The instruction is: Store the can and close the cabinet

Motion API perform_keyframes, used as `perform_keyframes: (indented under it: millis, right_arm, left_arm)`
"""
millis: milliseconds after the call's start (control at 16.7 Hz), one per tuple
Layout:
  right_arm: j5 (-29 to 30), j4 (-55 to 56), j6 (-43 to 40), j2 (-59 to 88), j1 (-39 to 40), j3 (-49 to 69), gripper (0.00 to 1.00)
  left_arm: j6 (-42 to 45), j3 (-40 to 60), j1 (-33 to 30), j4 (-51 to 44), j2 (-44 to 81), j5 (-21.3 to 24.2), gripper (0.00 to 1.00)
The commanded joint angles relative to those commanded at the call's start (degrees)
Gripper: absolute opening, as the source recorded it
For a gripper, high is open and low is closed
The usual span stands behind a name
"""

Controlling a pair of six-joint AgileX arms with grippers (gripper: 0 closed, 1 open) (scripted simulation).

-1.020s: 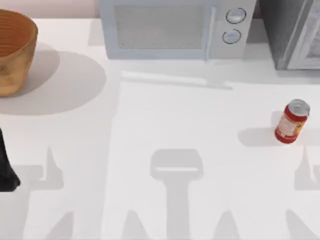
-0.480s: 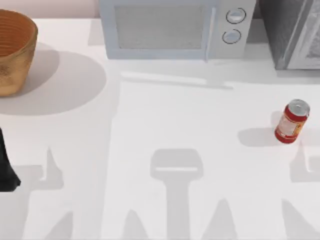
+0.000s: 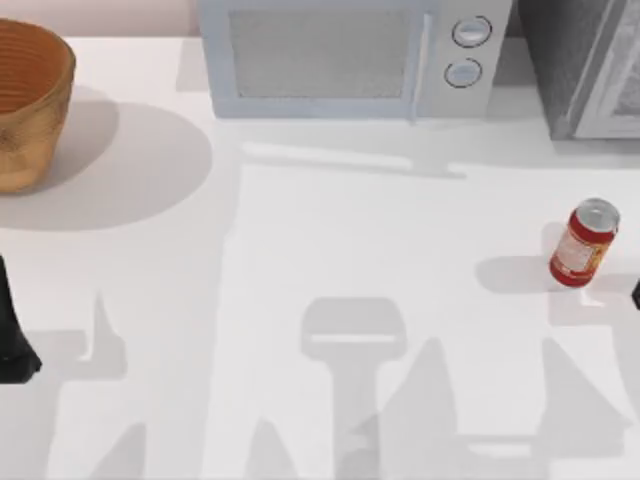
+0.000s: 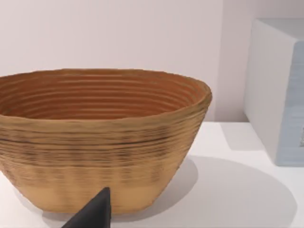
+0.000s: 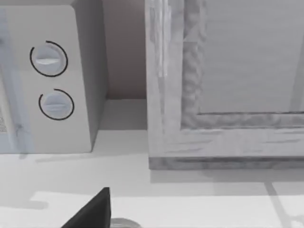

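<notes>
Right claw [image 3: 636, 293] is just poking in at the worktop's right edge, a dark sliver beside the can; can't tell whether it's released or clenched. In the right wrist view one dark fingertip [image 5: 92, 211] is showing, with the can's silver top just under it and the cabinet ahead.

Can [image 3: 583, 243] is standing upright near the right edge of the worktop [image 3: 330, 250], well in front of the cabinet [image 3: 580, 60] at the back right corner. Nothing is gripping it yet.

Handling, as a judgement: small drink can, likely light, thin metal wall, smooth and a bit slippery, round so it could roll if tipped. Best hold looks like across the red body at mid-height, on the label band, squeezing gently so it isn't denting.

Microwave [image 3: 350, 60] is sitting along the back edge, left of the cabinet. Basket [image 3: 30, 100] is at the back left corner.

Left claw [image 3: 12, 335] is parked at the left edge, facing the basket; can't tell its state either.
</notes>
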Motion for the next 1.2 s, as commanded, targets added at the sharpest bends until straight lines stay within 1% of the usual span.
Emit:
perform_keyframes:
  millis: [420,720,960,1200]
  right_arm:
    - [7.8,31.3,1.9,38.4,7.3,3.2,1.00]
    - [12.0,48.6,2.9,59.6,11.4,5.0,1.00]
    - [13.9,56.2,3.3,68.9,13.2,5.8,1.00]
    - [14.1,57.2,3.4,70.1,13.4,5.9,1.00]
  left_arm:
    - [0.0,0.0,0.0,0.0,0.0,0.0,1.00]
    - [0.0,0.0,0.0,0.0,0.0,0.0,1.00]
    - [0.0,0.0,0.0,0.0,0.0,0.0,1.00]
    - [0.0,0.0,0.0,0.0,0.0,0.0,1.00]
